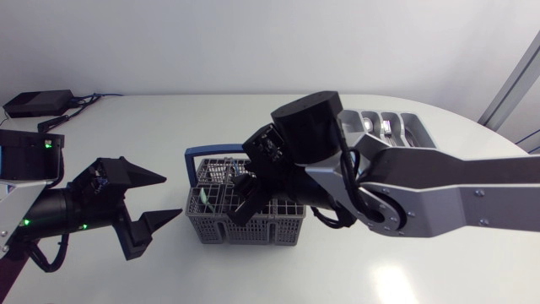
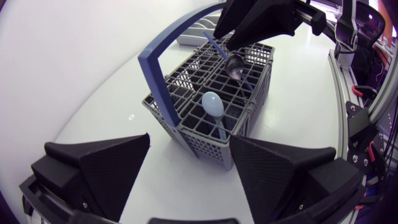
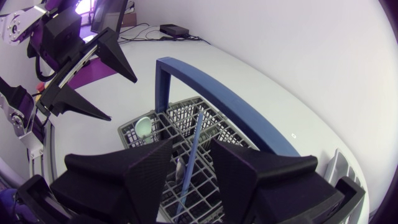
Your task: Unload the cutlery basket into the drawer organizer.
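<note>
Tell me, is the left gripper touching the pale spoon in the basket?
Apart. In the left wrist view the pale spoon stands inside the basket, ahead of the open left gripper, with the basket's wall between.

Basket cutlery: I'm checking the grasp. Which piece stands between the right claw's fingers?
The thin blue-handled piece, between the right claw's fingers. The pale spoon stands outside them, near the basket's edge.

The basket (image 1: 253,230) is a grey square-grid mesh with a blue handle (image 2: 163,56). Pale mint spoon (image 2: 212,103); blue-stemmed utensil (image 3: 198,124). Matte black left gripper (image 1: 172,195) and right gripper (image 3: 191,146) — white table (image 1: 422,270).
</note>
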`<state>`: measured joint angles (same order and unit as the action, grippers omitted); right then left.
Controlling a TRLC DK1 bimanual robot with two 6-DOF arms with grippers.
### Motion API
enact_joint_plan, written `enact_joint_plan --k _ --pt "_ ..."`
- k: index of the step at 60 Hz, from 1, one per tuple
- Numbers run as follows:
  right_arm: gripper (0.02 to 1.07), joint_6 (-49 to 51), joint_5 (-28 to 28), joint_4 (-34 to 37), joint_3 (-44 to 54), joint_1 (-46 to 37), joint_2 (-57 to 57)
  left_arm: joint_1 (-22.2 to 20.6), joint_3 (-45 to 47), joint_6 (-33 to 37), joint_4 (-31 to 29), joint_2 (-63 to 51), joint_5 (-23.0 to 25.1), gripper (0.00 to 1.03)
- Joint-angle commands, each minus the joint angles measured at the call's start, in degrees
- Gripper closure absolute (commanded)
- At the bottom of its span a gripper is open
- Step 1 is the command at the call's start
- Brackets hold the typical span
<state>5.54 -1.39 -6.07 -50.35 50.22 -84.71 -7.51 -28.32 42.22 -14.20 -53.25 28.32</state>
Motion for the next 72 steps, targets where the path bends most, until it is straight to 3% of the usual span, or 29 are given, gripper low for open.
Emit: enact_joint_plan --k 1,25,40,46,52,56,72 --pt "0.61 -1.59 -0.46 -1.93 1.83 0.5 -1.25 0.48 1.42 0.59 0.84 -0.97 0.86 0.06" --pt "0.71 -2.29 -1.95 -3.78 2.36 1.64 -1.69 1.0 1.25 0.67 1.19 -1.33 1.22 0.06" --pt "0.71 -2.64 -3.71 -4.83 2.27 1.9 -2.74 1.0 1.07 0.59 1.19 -1.77 1.22 0.06" --pt "0.8 -2.64 -3.71 -5.01 2.27 1.9 -2.92 1.0 0.89 0.59 1.19 -1.85 1.22 0.06" --pt "0.8 -2.64 -3.8 -5.1 2.27 1.9 -3.1 1.0 0.72 0.5 1.19 -1.85 1.22 0.06" --pt "0.89 -2.64 -3.8 -5.18 2.36 1.99 -3.18 1.0 0.63 0.5 1.19 -1.94 1.22 0.06" --pt "0.99 -2.64 -3.45 -5.36 2.45 1.9 -3.71 0.92 0.54 0.5 1.19 -2.47 1.22 0.06"
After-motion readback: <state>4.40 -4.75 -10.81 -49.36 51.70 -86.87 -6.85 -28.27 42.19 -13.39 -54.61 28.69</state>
